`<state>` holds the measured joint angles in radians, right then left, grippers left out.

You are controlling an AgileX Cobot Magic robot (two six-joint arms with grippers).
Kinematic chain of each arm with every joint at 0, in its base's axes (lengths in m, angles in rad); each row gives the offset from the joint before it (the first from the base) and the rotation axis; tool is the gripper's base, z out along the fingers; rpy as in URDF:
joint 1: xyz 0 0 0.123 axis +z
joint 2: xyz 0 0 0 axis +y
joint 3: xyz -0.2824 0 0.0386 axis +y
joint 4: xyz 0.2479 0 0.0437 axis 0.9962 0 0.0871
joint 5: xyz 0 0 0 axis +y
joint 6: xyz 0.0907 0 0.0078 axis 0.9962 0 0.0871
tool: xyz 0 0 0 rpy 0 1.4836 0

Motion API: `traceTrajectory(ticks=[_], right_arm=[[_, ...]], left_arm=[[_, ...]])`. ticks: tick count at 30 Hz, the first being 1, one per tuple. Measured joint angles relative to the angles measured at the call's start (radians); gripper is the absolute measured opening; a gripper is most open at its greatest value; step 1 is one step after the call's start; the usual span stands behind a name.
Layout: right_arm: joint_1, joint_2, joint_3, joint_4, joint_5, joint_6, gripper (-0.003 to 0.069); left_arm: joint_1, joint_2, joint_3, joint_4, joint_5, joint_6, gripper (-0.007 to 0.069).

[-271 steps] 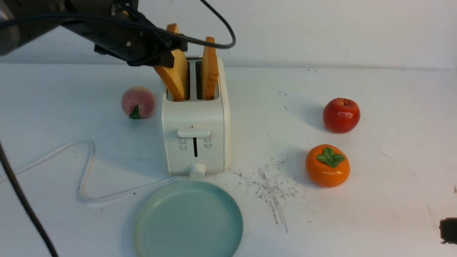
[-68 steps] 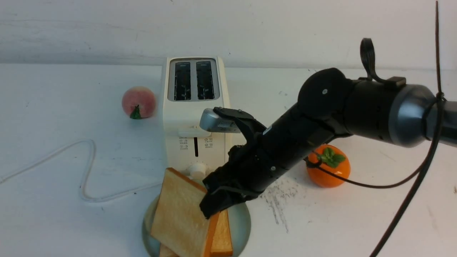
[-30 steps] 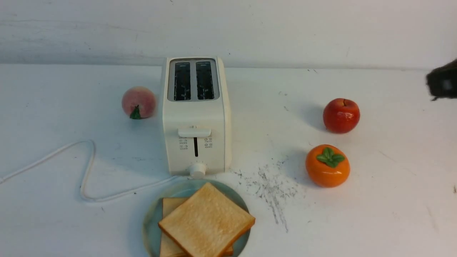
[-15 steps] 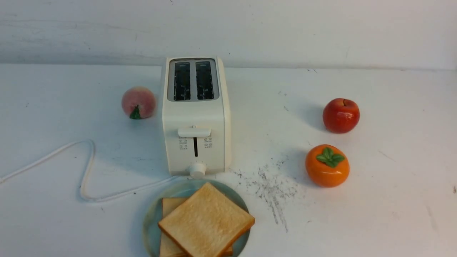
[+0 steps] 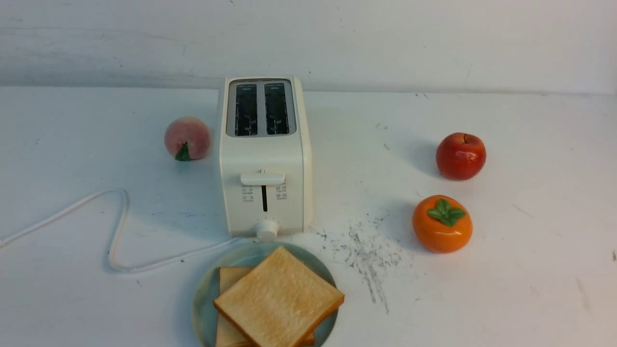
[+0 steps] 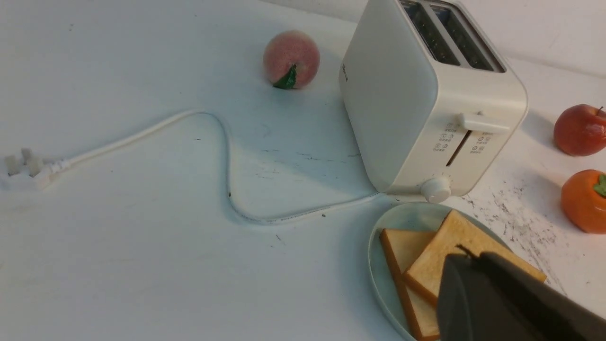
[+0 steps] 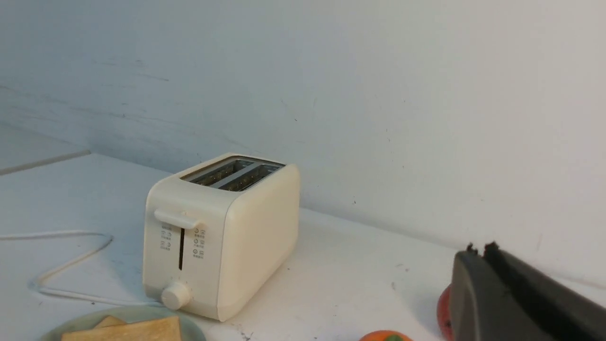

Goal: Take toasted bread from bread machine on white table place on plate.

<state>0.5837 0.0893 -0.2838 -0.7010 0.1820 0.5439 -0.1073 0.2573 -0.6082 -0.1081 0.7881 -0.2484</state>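
Two slices of toasted bread (image 5: 278, 300) lie stacked on the pale blue-green plate (image 5: 204, 299), the top one turned at an angle over the lower slice (image 6: 401, 246). Behind the plate stands the cream bread machine (image 5: 263, 159) on the white table (image 5: 506, 270), both its slots empty. Neither arm appears in the front view. In the left wrist view my left gripper (image 6: 473, 255) is shut and empty, held up short of the plate. In the right wrist view my right gripper (image 7: 479, 248) is shut and empty, held high to the right of the bread machine (image 7: 222, 232).
A peach (image 5: 187, 138) sits left of the bread machine. A red apple (image 5: 461, 155) and an orange persimmon (image 5: 442, 223) sit to the right. The white cord (image 5: 115, 231) loops across the left side to a plug (image 6: 26, 168). Dark scratch marks (image 5: 368, 255) lie right of the plate.
The right arm, still at the right edge one second ago, has left the front view. The bread and plate have not moved since then.
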Motion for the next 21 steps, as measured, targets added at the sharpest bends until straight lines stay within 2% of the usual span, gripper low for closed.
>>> traceTrajectory(ticks=[6, 21], right_arm=[[0.000, 0.000, 0.001, -0.040, -0.005, 0.000, 0.0015], [0.000, 0.000, 0.001, -0.043, -0.005, 0.001, 0.0032]], left_arm=[[0.000, 0.000, 0.000, 0.000, 0.003, 0.000, -0.0013], [0.000, 0.000, 0.000, 0.000, 0.005, 0.000, -0.0006]])
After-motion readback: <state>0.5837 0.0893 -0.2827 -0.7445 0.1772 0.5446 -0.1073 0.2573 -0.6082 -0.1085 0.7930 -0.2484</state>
